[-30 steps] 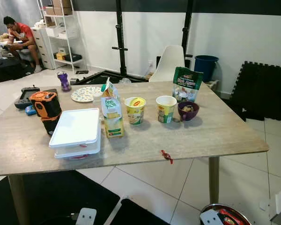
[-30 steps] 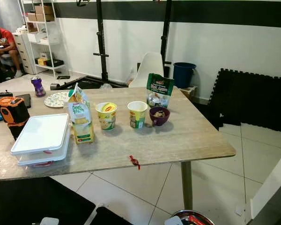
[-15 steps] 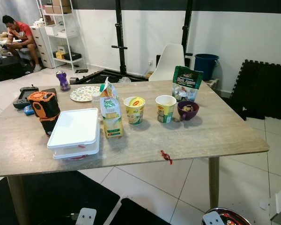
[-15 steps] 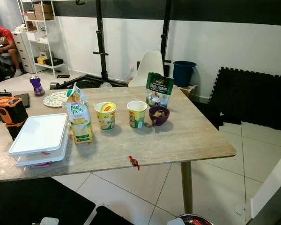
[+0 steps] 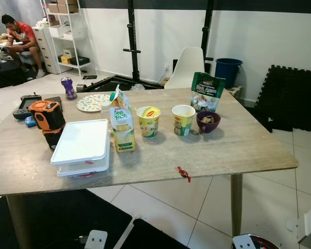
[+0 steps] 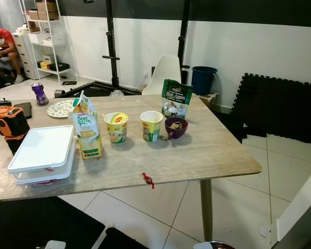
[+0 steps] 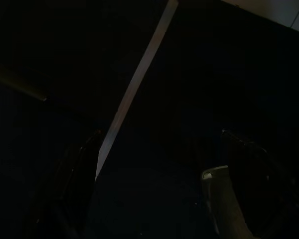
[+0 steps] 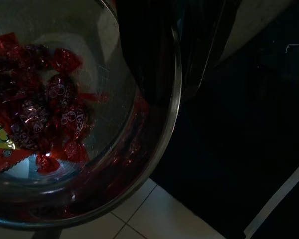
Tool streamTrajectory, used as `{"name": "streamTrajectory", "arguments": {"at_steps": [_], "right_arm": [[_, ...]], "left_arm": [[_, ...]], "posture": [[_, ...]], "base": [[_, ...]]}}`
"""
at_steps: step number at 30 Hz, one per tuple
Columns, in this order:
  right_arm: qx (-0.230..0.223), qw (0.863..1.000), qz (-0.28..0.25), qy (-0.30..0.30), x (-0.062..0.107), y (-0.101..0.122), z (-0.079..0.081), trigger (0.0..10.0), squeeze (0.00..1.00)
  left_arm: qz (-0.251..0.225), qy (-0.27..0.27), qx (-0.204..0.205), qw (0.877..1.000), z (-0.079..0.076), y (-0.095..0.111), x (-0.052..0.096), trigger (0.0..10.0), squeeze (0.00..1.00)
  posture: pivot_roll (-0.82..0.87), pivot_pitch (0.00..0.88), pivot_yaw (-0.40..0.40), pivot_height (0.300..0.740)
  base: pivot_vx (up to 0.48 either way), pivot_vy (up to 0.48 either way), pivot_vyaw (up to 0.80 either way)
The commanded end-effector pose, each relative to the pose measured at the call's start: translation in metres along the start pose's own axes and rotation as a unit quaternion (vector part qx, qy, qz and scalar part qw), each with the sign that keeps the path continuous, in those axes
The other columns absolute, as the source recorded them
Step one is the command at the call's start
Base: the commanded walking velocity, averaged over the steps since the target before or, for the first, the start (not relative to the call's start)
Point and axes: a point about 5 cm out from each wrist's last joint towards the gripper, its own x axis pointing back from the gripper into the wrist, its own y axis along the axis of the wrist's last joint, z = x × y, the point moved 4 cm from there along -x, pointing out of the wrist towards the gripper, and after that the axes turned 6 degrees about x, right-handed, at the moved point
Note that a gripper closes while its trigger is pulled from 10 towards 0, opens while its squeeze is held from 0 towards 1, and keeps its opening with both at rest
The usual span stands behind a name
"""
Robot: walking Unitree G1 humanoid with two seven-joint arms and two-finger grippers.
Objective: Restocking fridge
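- right wrist view, centre of frame: the right gripper [image 8: 174,55] has a black finger [image 8: 144,50] inside the rim of a metal bowl [image 8: 154,164] and another outside it, so the jaws are clamped on the bowl's wall.
- right wrist view, left half: red-wrapped candies [image 8: 55,114] lie in the bowl, with a red and yellow packet [image 8: 2,149] at the frame's left edge; white floor tile [image 8: 159,219] shows below the rim.
- left eye view, bottom right edge: a sliver of the bowl's rim is visible above the floor.
- left wrist view: very dark; the left gripper [image 7: 154,184] shows only as faint finger outlines, and whether its jaws are parted cannot be told; a pale strip [image 7: 134,84] crosses the frame diagonally.
- left eye view, middle: a wooden table [image 5: 238,150] carries the stock. a milk carton [image 5: 122,122] stands upright just right of a white lidded container [image 5: 82,148].
- right of the carton, in a row: a yellow noodle cup [image 5: 148,121], a second noodle cup [image 5: 183,120] and a purple bowl [image 5: 208,122]; a green snack bag [image 5: 207,92] stands behind the purple bowl.
- near the table's front edge: one red candy [image 5: 184,173], apart from the rest.
- left part of the table: an orange and black device [image 5: 47,118], a patterned plate [image 5: 93,102] and a purple bottle [image 5: 68,88].
- upper left of the frame: a person [image 5: 22,42] sits beside white shelves [image 5: 65,31].
- upper middle: a white chair [image 5: 186,67] and a blue bin [image 5: 228,72] stand behind the table.
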Motion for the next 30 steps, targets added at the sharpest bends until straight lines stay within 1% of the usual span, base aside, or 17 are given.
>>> {"name": "streamTrajectory", "arguments": {"at_steps": [1, 3, 6, 7, 11, 12, 15, 16, 18, 19, 22, 25, 30], "right_arm": [[-0.019, 1.000, 0.008, -0.010, 0.001, -0.006, -0.001, 10.0, 0.00], [-0.030, 0.999, 0.006, -0.014, 0.002, -0.006, -0.003, 10.0, 0.00], [-0.025, 1.000, 0.008, -0.010, 0.002, -0.007, -0.002, 10.0, 0.00], [-0.018, 1.000, 0.011, -0.009, 0.001, -0.007, -0.002, 10.0, 0.00], [-0.014, 1.000, 0.012, -0.009, 0.001, -0.007, -0.002, 10.0, 0.00], [-0.021, 1.000, 0.009, -0.012, 0.001, -0.006, -0.003, 10.0, 0.00], [-0.014, 1.000, 0.011, -0.012, 0.001, -0.005, -0.003, 10.0, 0.00], [-0.024, 1.000, 0.009, -0.018, 0.001, -0.005, -0.005, 10.0, 0.00], [-0.046, 0.999, 0.006, -0.025, 0.002, -0.005, -0.008, 10.0, 0.00], [-0.046, 0.999, 0.006, -0.025, 0.002, -0.005, -0.008, 10.0, 0.00], [-0.034, 0.999, 0.008, -0.020, 0.002, -0.006, -0.007, 10.0, 0.00], [-0.032, 0.999, 0.003, -0.014, 0.002, -0.004, -0.005, 10.0, 0.00], [-0.028, 1.000, 0.002, -0.012, 0.001, -0.003, -0.004, 10.0, 0.00]], "left_arm": [[0.002, -0.008, -0.009, 1.000, -0.001, -0.002, 0.000, 10.0, 0.00], [0.001, -0.012, -0.017, 1.000, -0.001, -0.001, 0.000, 10.0, 0.00], [-0.001, 0.000, -0.007, 1.000, 0.001, 0.000, 0.000, 10.0, 0.00], [0.000, 0.002, 0.001, 1.000, 0.002, 0.000, 0.000, 10.0, 0.00], [0.000, 0.002, 0.006, 1.000, 0.003, 0.000, 0.000, 10.0, 0.00], [0.002, -0.005, -0.016, 1.000, 0.001, 0.000, 0.000, 10.0, 0.00], [0.004, -0.004, -0.007, 1.000, 0.000, -0.002, 0.000, 10.0, 0.00], [0.003, -0.013, -0.012, 1.000, -0.004, -0.002, 0.000, 10.0, 0.00], [0.001, -0.026, -0.030, 0.999, -0.008, 0.000, 0.000, 10.0, 0.00], [0.001, -0.026, -0.030, 0.999, -0.008, 0.000, 0.000, 10.0, 0.00], [-0.001, -0.014, -0.013, 1.000, -0.006, 0.001, 0.000, 10.0, 0.00], [-0.001, -0.014, -0.021, 1.000, -0.005, 0.002, -0.001, 10.0, 0.00], [0.000, -0.010, -0.019, 1.000, -0.003, 0.002, -0.001, 10.0, 0.00]], "posture": [[-0.05, 0.084, 0.018, 0.740], [-0.05, 0.079, 0.005, 0.740], [-0.04, 0.075, -0.004, 0.740], [-0.05, 0.085, 0.023, 0.740], [-0.06, 0.085, 0.025, 0.740], [-0.06, 0.079, 0.007, 0.740], [-0.06, 0.081, 0.027, 0.740], [-0.06, 0.067, 0.011, 0.740], [-0.06, 0.067, 0.011, 0.740], [-0.06, 0.067, 0.011, 0.740], [-0.06, 0.066, 0.016, 0.740], [-0.06, 0.063, 0.012, 0.740], [-0.06, 0.059, 0.018, 0.740]], "base": [[0.000, 0.000, 0.00], [0.000, 0.000, 0.00], [0.000, 0.000, 0.00], [0.000, 0.000, 0.00], [0.000, 0.000, 0.00], [0.000, 0.000, 0.00], [0.000, 0.000, 0.00], [0.000, 0.000, 0.00], [0.000, 0.000, 0.00], [0.000, 0.000, 0.00], [0.000, 0.000, 0.00], [0.000, 0.000, 0.00], [0.000, 0.000, 0.00]]}}
